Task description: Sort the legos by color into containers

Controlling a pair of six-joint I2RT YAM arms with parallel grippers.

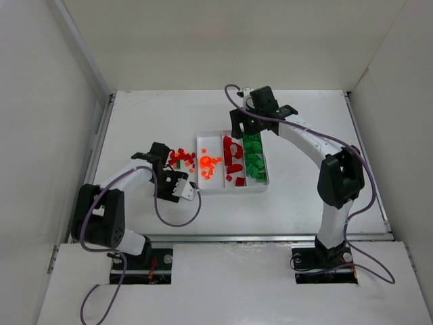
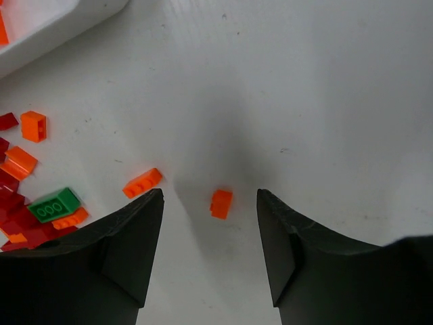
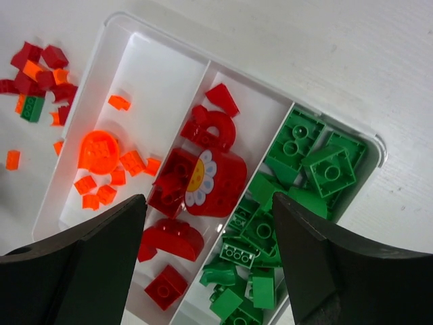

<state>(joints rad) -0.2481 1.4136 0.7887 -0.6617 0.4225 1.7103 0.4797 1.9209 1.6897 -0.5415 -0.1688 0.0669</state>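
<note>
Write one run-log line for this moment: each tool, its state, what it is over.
left tool open, straddling orange lego on table | right tool open, empty, above tray

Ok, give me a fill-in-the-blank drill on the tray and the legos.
1. Between the jaws of the left end effector lies one ___ brick.
2. The middle compartment of the tray holds the ___ pieces.
3. In the top view, the green legos fill the tray's ___ compartment.
Missing: orange; dark red; right.

open table (image 2: 325,101) ahead, legos (image 2: 55,204) crowding one side
</note>
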